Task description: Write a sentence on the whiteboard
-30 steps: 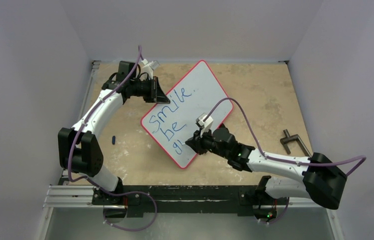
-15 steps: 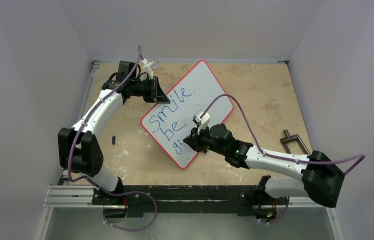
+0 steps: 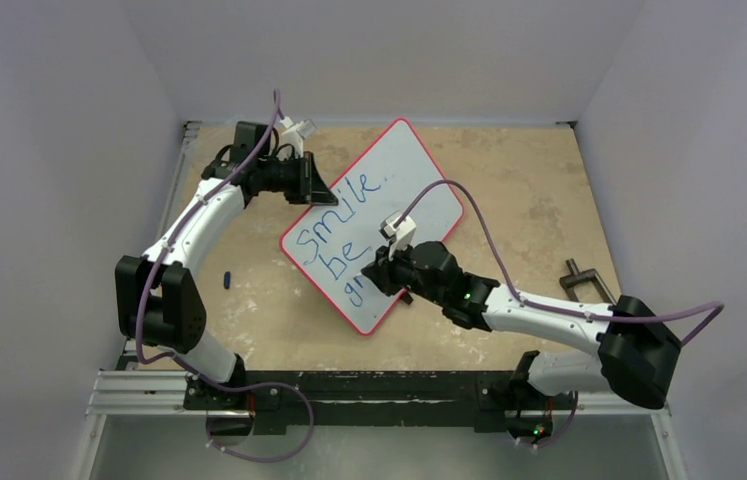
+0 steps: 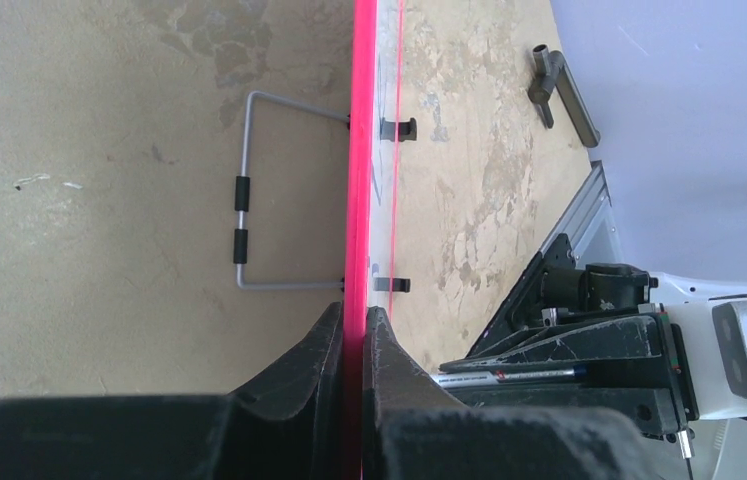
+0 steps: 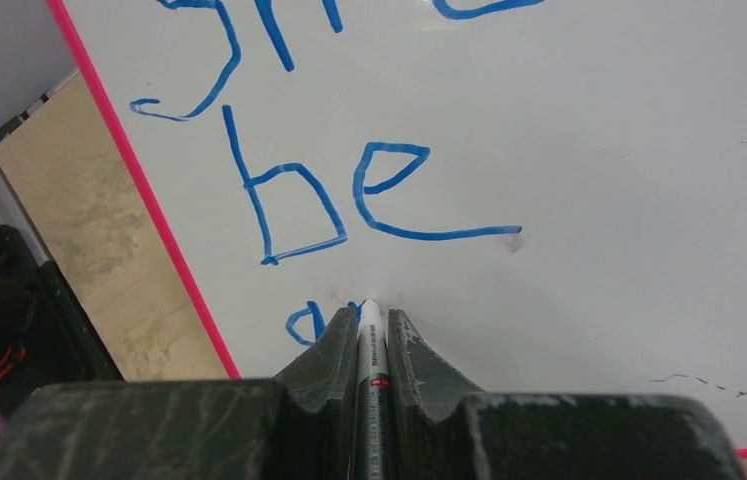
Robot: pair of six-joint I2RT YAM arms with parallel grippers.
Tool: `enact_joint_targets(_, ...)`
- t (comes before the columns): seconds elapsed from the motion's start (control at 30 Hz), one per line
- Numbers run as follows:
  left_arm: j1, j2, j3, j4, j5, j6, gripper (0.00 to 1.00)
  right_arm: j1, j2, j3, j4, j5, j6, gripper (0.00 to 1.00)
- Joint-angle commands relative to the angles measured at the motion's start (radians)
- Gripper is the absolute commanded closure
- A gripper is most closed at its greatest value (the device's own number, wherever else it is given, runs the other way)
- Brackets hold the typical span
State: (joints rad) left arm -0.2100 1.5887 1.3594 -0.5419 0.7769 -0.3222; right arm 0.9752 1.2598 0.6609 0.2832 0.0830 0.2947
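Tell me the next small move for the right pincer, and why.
Probably drag the marker tip a short stroke onward along the third line to form the next letter. The right pincer is shut on the marker, its tip on the whiteboard just past the unfinished word below "be". The left pincer clamps the red rim, so the board should hold.
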Motion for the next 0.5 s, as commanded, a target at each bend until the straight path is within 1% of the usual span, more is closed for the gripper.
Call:
enact_joint_targets(0.0,0.002,-0.035,0.023,0.019,-0.067,-0.014,1.00,-0.011,0.029,0.045,-0.044,0.115,-0.013,1.00)
enact_joint_targets(0.27,0.002,-0.036,0.023,0.019,-0.068,-0.014,1.00,-0.017,0.016,0.060,-0.059,0.106,-0.014,1.00)
enact_joint_targets(0.47,0.002,-0.035,0.024,0.019,-0.067,-0.014,1.00,-0.017,-0.046,0.070,-0.103,0.060,0.002,1.00)
